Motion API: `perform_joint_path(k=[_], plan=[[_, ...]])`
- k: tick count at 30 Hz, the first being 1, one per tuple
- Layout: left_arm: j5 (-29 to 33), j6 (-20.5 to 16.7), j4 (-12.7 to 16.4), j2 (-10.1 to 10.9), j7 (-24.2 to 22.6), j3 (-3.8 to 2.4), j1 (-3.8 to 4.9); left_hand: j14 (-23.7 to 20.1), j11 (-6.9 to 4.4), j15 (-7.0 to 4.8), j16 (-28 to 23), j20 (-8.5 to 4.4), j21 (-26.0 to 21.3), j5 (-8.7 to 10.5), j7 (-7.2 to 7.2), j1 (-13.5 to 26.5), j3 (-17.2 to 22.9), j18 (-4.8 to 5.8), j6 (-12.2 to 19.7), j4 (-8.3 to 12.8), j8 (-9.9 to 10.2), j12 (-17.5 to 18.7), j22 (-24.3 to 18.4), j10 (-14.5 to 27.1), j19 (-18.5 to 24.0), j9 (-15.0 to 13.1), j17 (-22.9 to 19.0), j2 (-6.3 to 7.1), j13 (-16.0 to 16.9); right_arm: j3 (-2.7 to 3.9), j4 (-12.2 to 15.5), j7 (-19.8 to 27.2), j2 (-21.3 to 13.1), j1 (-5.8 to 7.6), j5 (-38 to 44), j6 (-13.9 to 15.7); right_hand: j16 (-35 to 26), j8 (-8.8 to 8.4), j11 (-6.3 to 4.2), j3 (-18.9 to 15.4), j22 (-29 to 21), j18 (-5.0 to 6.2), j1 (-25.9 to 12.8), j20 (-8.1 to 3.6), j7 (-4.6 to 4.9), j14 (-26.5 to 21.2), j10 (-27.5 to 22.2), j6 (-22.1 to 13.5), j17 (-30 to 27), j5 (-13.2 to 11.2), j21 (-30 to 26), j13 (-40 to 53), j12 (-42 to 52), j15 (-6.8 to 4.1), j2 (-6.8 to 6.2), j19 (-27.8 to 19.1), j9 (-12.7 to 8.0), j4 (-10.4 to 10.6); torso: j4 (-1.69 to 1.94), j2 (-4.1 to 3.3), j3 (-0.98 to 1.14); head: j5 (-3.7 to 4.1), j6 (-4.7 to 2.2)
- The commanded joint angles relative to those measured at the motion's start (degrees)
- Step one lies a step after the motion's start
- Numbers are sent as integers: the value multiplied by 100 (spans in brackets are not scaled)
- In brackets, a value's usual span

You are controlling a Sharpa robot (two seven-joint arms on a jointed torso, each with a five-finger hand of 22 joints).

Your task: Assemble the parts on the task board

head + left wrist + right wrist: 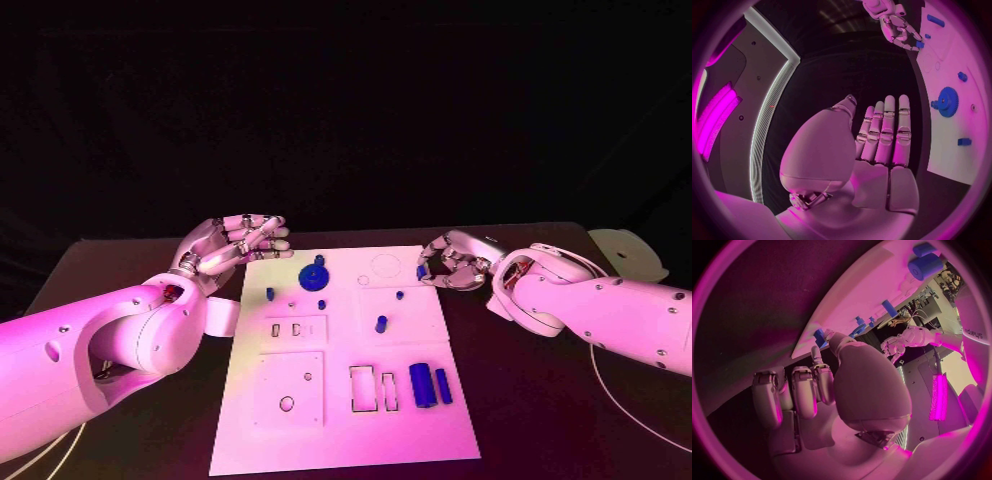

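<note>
The white task board [339, 420] lies in the middle of the black table. On it stand a blue gear [313, 273], a few small blue pegs [381, 323] and two blue cylinders [428, 385] beside narrow slots [375, 389]. My right hand [457, 263] is at the board's far right edge and pinches a small blue part [423, 271] between thumb and a finger; the right wrist view shows that blue part [819, 336] at the fingertips. My left hand [235, 243] hovers at the board's far left corner, fingers extended [886, 132], holding nothing. The gear [947, 101] lies beside it.
A white round object [630, 252] sits at the table's far right corner. A thin white cable [623, 405] runs along the right side by my right arm. A white part of my left wrist shows next to the board.
</note>
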State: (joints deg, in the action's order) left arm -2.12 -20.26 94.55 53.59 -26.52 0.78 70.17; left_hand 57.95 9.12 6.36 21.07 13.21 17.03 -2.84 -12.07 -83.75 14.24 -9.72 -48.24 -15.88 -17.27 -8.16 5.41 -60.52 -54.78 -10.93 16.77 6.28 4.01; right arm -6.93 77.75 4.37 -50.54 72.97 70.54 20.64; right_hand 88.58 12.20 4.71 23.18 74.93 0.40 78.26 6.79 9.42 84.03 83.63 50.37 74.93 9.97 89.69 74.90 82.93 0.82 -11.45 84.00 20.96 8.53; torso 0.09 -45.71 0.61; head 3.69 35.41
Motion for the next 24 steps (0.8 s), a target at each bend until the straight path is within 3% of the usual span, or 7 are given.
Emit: perform_joint_path(k=[1,14,24], plan=[[7,105,5,-12,-28,-4,6,-28,8,22,-23,3,-37,-7,-32,7,46,-82,0,7,27,46,-16,-52,-39,-11,26,10,0,-1,-1,-35,19,-5,81,-99,19,29,-9,34,1507,-40,-6,-17,4,508,79,51,1107,9,31,826,26,-42,32,600,5,10,2,1,2,0,7],[6,117,0,-14,-15,-4,6,-32,5,19,-28,2,-42,-7,-29,-38,92,-83,0,28,33,65,-24,-59,-44,-12,44,-13,-1,0,-22,-71,72,-6,89,-96,22,36,-12,124,1507,-40,1,-24,3,510,90,139,1118,-7,31,835,37,-46,52,600,0,-35,2,-1,0,-13,24],[5,114,-4,-12,-11,-4,6,-33,5,20,-29,2,-43,-6,-31,-35,92,-83,0,27,34,66,-25,-59,-44,-12,45,-11,-1,0,-35,-98,100,-7,105,-127,25,306,-173,371,1507,-40,12,-122,-188,514,126,626,1130,-36,31,869,69,-169,206,600,98,-192,5,-1,0,-10,43]])
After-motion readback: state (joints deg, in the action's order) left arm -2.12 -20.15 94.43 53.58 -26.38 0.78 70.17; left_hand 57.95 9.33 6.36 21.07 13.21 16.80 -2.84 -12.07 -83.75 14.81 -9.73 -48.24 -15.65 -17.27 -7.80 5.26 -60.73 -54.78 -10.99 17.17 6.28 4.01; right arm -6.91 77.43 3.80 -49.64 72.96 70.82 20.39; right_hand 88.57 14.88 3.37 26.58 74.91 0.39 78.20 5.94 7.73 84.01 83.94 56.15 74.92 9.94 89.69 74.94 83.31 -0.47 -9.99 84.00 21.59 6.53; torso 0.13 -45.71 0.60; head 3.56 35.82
